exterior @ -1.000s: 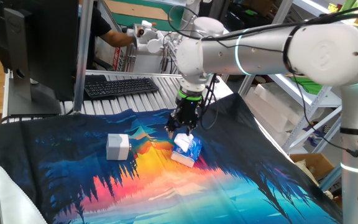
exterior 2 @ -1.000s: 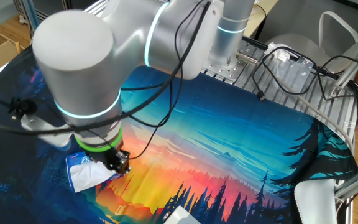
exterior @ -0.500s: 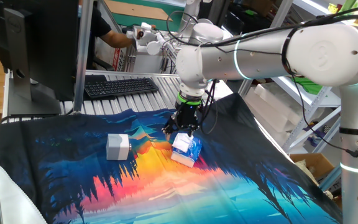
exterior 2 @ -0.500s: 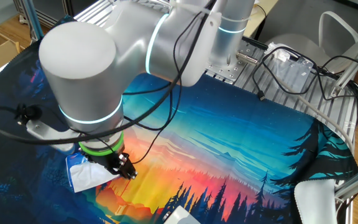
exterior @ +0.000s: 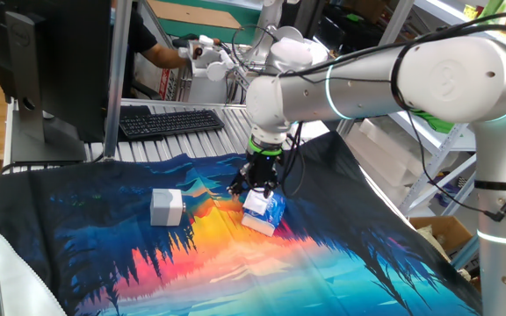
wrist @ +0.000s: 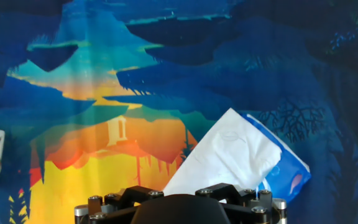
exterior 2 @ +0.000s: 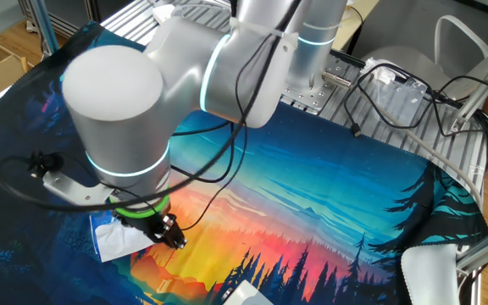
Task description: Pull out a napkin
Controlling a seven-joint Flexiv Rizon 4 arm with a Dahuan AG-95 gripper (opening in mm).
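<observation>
The arm reaches over the table from its far side, wrist bent straight down, so the gripper (exterior: 257, 185) hangs just above the blue tissue pack (exterior: 268, 213) on the sunset-print cloth (exterior: 104, 237). The napkin (wrist: 225, 157) rises out of the pack in a white peak that runs up into the gripper, whose fingers are open. A grey-white cube (exterior: 167, 207) sits well apart.

Bright even light, sharp, soft shadows
</observation>
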